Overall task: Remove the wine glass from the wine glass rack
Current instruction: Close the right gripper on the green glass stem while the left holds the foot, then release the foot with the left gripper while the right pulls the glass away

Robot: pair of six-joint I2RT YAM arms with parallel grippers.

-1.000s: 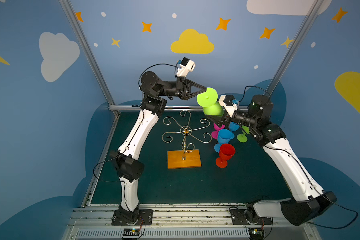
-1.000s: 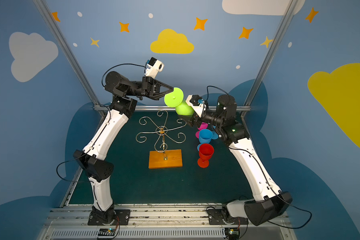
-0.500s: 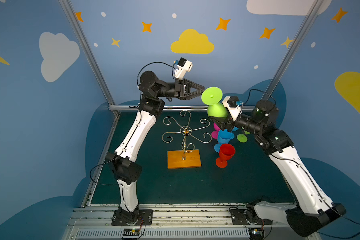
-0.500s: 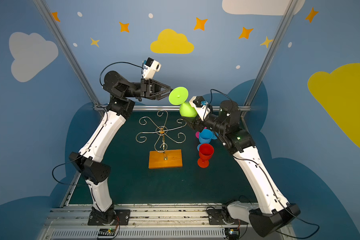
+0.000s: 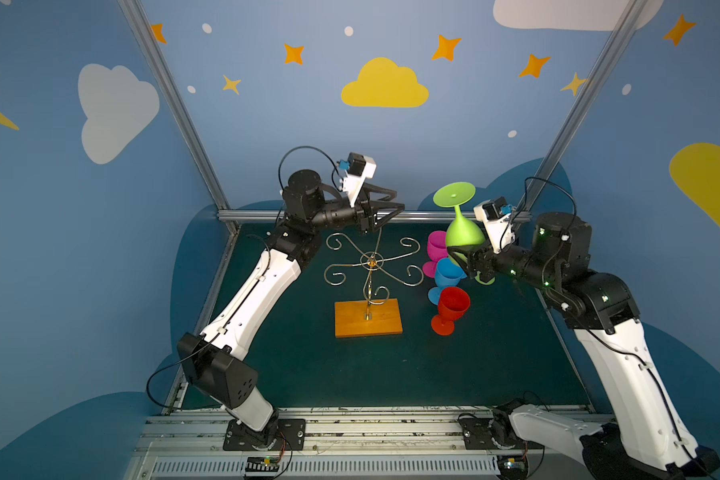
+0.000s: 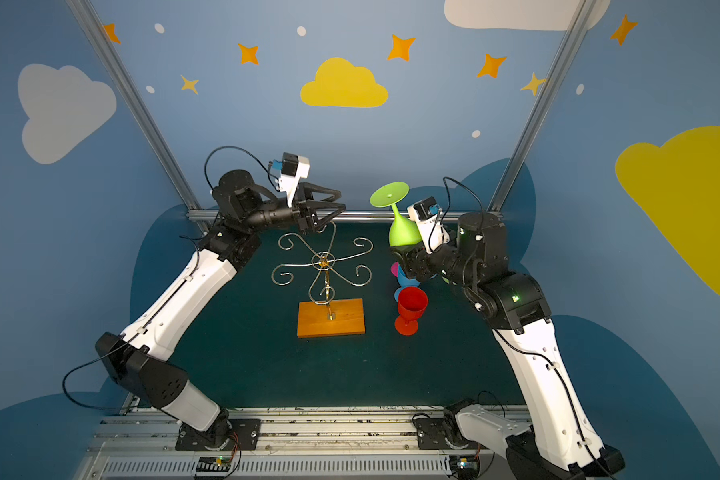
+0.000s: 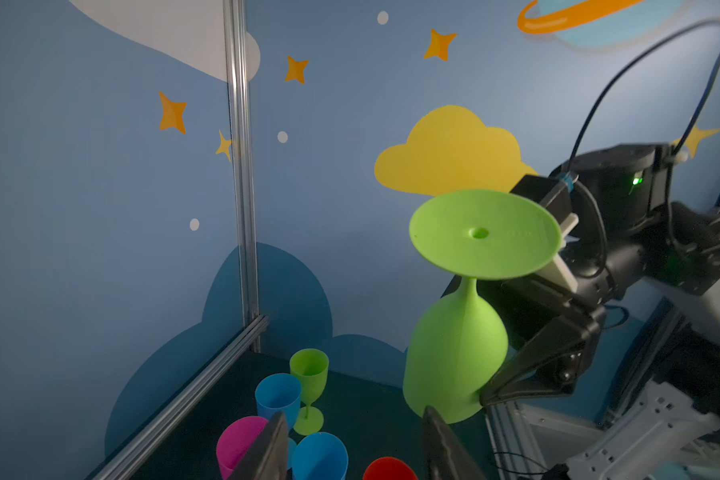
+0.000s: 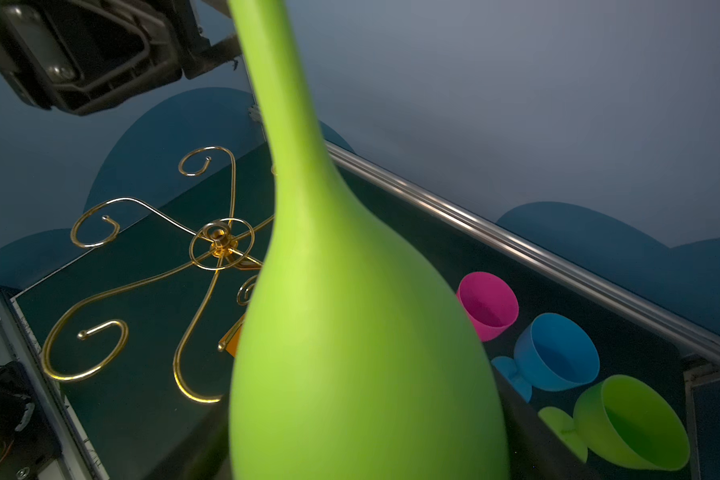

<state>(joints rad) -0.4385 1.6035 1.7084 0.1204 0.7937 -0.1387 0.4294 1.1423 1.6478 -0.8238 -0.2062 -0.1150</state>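
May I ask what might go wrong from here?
The right gripper holds the green wine glass upside down by its smooth bowl; it might slip. The pink glass, a blue glass and red glass stand just below; lowering could topple them. The open left gripper hovers by the wine glass rack and could snag its wire.

The wine glass rack (image 5: 370,262) stands mid-surface (image 5: 308,365); standing glasses (image 5: 449,272) cluster at its three o'clock, and the upturned wine glass (image 5: 463,235) hangs above them, at two o'clock.
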